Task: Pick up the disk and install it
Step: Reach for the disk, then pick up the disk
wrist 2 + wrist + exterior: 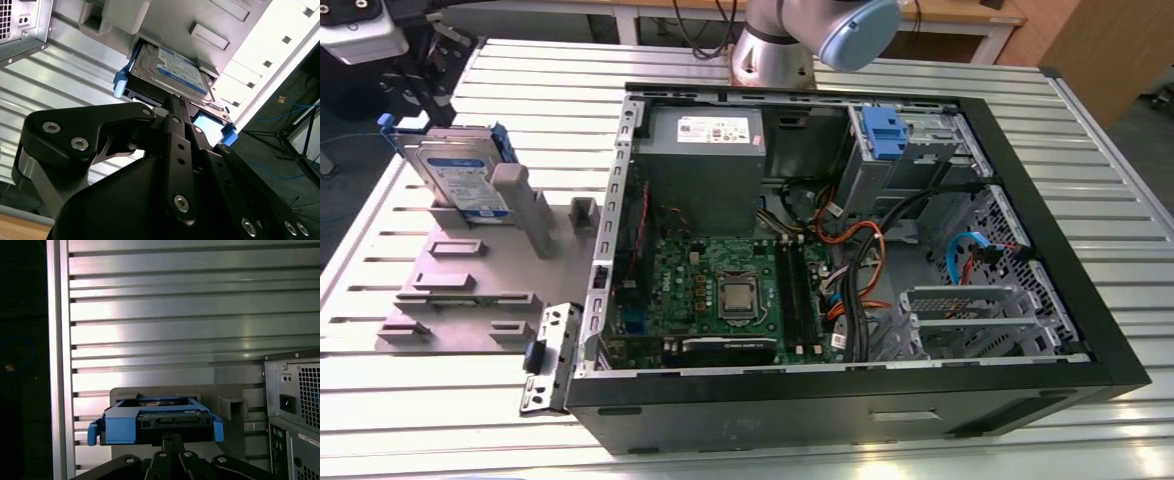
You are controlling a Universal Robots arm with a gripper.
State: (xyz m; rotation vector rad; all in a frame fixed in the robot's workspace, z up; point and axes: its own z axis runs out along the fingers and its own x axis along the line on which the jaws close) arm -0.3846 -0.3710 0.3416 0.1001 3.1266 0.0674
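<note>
Fingers (174,125) look pinched on the disk (175,67) at its blue carrier (120,422); best drawn straight out of the grey stand (467,290), untilted.

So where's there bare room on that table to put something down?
The slatted table is bare between the grey fixture plate and its near edge, and in a strip at the exterior view's right of the computer case. Crowded: inside the case, around the disk.

Open PC case (854,385) on slatted alu table (1107,200).
</note>
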